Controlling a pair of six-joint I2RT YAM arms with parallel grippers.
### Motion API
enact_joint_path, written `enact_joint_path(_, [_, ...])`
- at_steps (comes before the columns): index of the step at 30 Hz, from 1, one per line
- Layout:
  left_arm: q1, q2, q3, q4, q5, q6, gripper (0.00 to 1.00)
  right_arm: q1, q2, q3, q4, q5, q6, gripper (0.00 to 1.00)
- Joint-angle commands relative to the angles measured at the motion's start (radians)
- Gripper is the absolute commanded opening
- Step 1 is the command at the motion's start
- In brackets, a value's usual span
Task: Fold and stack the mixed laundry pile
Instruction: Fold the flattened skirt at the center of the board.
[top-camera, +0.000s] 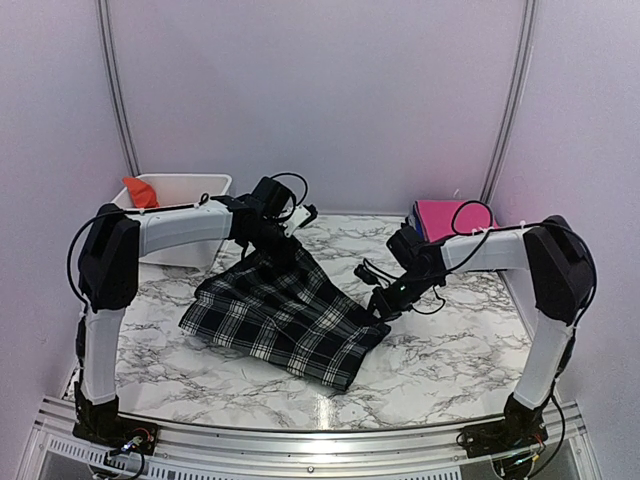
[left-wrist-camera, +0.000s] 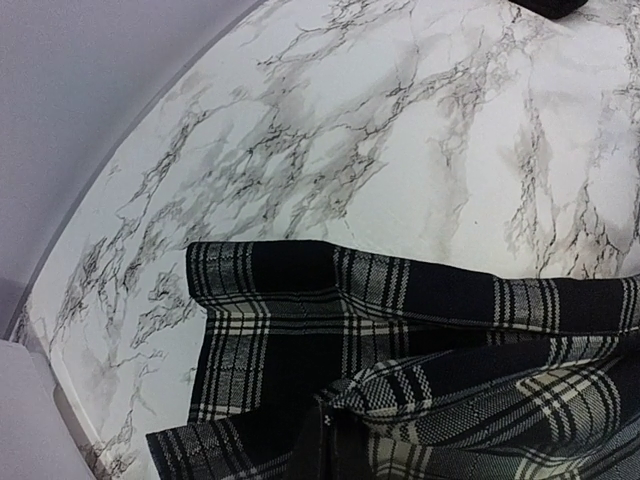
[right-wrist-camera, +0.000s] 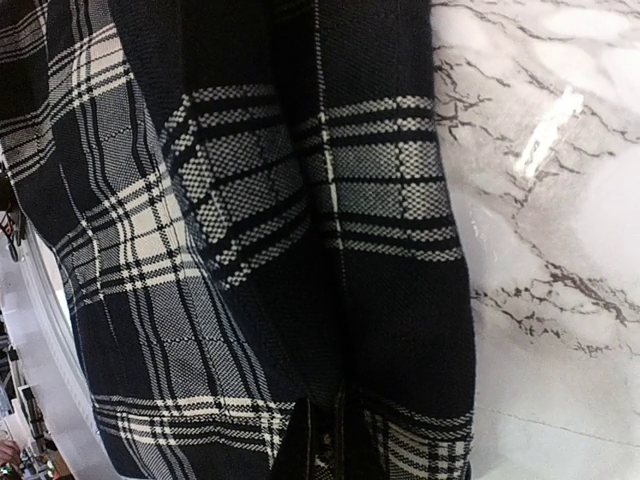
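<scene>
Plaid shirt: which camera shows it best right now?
The top external view: nearly the whole plaid shirt shows, spread on the table. The left wrist view catches only one edge and a fold; the right wrist view, only close-up fabric.

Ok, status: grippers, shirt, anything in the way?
Left gripper shut on shirt, far edge; right gripper shut on its right corner. Shirt part lifted, rest on table. Tee in bin. Nothing blocking.

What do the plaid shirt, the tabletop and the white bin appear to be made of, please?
The plaid shirt looks like soft woven cloth, matte: the threads show up close and it drapes in folds. The tabletop has a marble look, grey-veined white and glossy with glare; possibly only a printed surface. The white bin seems smooth, rigid plastic.
</scene>
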Motion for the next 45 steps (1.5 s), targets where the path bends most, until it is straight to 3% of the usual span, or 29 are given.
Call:
enact_joint_path(1, [0.029,-0.008,-0.008,0.022,-0.017,-0.031,0.00,-0.009,-0.038,0.061,-0.051,0.039,-0.017,0.00])
enact_joint_path(7, [0.034,0.003,0.027,0.025,-0.022,-0.027,0.00,-0.038,-0.046,0.078,-0.112,0.079,-0.050,0.00])
enact_joint_path(17, [0.042,0.077,0.026,0.021,-0.057,-0.074,0.01,-0.059,0.094,0.140,-0.120,0.157,-0.080,0.00])
enact_joint_path(19, [0.042,0.070,0.027,0.021,-0.110,-0.104,0.18,-0.059,0.112,0.150,-0.112,0.167,-0.067,0.00])
enact_joint_path(20, [0.043,0.057,0.027,0.023,-0.139,-0.126,0.33,-0.059,0.120,0.150,-0.111,0.168,-0.065,0.00])
enact_joint_path(22, [0.043,0.008,0.025,0.023,-0.198,-0.164,0.52,-0.059,0.136,0.148,-0.111,0.168,-0.068,0.00])
enact_joint_path(26, [0.043,-0.153,-0.029,0.021,-0.246,-0.275,0.82,-0.059,0.151,0.126,-0.106,0.151,-0.072,0.00])
enact_joint_path(29, [0.042,-0.293,-0.164,0.018,-0.172,-0.395,0.92,-0.059,0.155,0.111,-0.099,0.132,-0.063,0.00])
enact_joint_path(32, [0.033,-0.410,-0.323,0.016,-0.057,-0.518,0.93,-0.059,0.152,0.100,-0.096,0.124,-0.062,0.00])
enact_joint_path(36, [-0.057,-0.471,-0.472,0.016,-0.039,-0.590,0.93,-0.059,0.148,0.099,-0.098,0.123,-0.062,0.00])
enact_joint_path(39, [-0.112,-0.421,-0.516,0.008,-0.046,-0.652,0.91,-0.059,0.153,0.096,-0.107,0.118,-0.063,0.00])
enact_joint_path(45, [-0.043,-0.245,-0.512,-0.030,-0.092,-0.690,0.74,-0.058,0.134,0.041,-0.114,0.095,-0.064,0.00])
